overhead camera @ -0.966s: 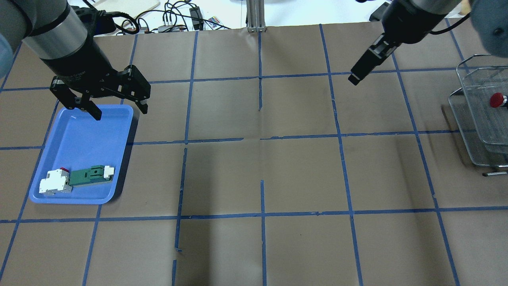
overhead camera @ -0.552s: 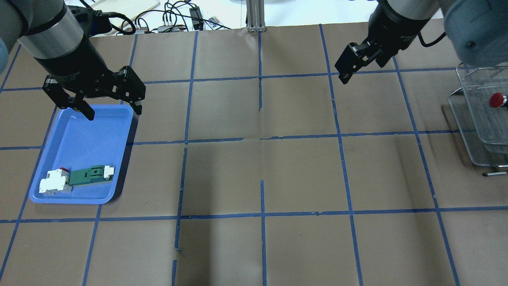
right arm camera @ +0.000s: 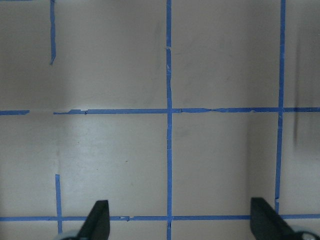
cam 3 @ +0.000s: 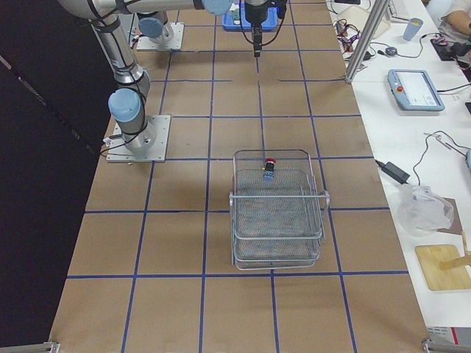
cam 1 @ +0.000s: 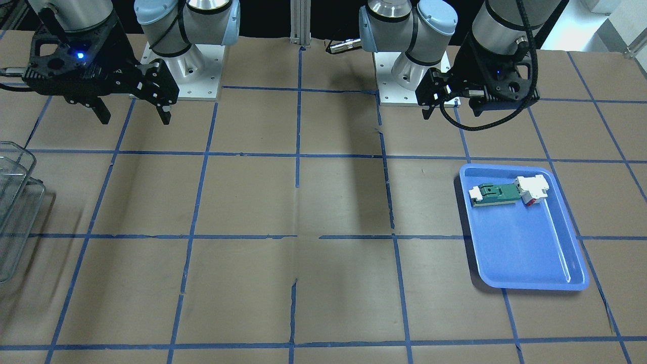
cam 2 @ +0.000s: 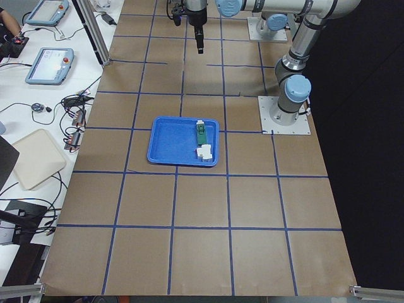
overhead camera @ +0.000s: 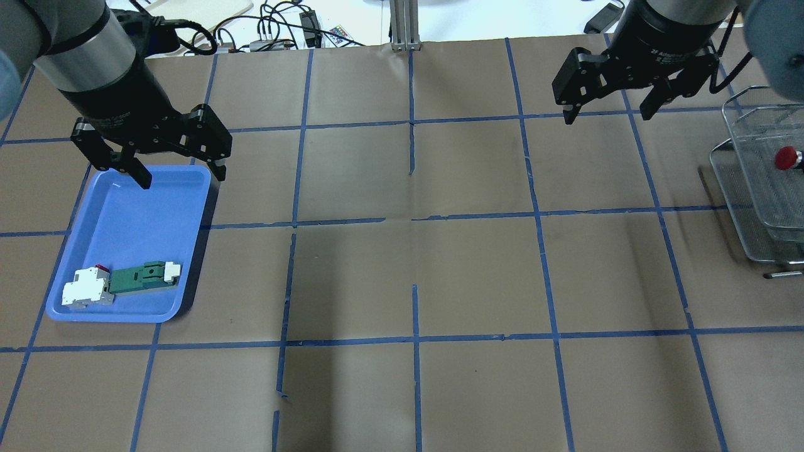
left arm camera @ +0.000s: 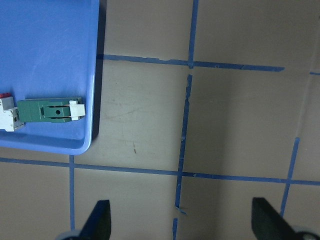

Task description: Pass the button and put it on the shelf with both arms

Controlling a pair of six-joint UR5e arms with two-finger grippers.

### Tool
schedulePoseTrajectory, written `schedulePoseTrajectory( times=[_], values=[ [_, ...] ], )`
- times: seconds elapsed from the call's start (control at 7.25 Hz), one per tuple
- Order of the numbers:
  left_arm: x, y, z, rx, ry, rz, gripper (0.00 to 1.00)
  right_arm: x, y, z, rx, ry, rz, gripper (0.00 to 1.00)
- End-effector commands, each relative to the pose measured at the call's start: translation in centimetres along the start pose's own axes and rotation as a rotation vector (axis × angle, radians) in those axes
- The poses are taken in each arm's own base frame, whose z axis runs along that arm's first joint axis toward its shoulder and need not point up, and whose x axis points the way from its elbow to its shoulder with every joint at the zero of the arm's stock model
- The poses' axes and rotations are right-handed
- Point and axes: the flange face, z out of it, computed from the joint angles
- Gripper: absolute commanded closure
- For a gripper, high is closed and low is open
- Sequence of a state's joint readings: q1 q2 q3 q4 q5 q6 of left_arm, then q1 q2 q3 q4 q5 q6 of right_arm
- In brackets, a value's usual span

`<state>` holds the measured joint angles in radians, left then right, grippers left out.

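The button [overhead camera: 787,158], red-capped, lies in the top tier of the wire-mesh shelf [overhead camera: 747,188] at the table's right edge; it also shows in the exterior right view [cam 3: 269,163]. My right gripper [overhead camera: 607,117] is open and empty, held high left of the shelf, apart from it. My left gripper [overhead camera: 182,177] is open and empty, high over bare table right of the blue tray [overhead camera: 135,207]. Both wrist views show spread fingertips [left arm camera: 100,222] [right arm camera: 97,220] over bare table.
The blue tray holds a green-and-white flat part [overhead camera: 143,277] and a white block with a red bit [overhead camera: 88,290] at its near end. Cables and a metal post [overhead camera: 405,25] stand beyond the table's far edge. The shelf's edge shows in the front-facing view [cam 1: 12,202].
My right gripper has turned at the wrist and shifted right, so both spread fingers now show. My left gripper has barely moved. The button stays in the shelf.
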<state>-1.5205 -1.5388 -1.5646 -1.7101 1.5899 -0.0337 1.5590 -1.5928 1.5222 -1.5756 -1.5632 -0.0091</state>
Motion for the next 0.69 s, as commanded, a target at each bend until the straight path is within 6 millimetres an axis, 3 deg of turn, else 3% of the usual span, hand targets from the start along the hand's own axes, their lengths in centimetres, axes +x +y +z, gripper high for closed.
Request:
schedulePoseTrajectory(
  times=[0.0, 0.55],
  values=[
    [0.3, 1.0, 0.9, -0.034, 0.016, 0.015, 0.00, 0.1, 0.1, 0.6, -0.022, 0.006, 0.013, 0.00],
    [0.2, 1.6, 3.6, -0.020, -0.005, 0.046, 0.00, 0.3, -0.9, 1.3, -0.036, 0.010, 0.030, 0.00]
  ],
)
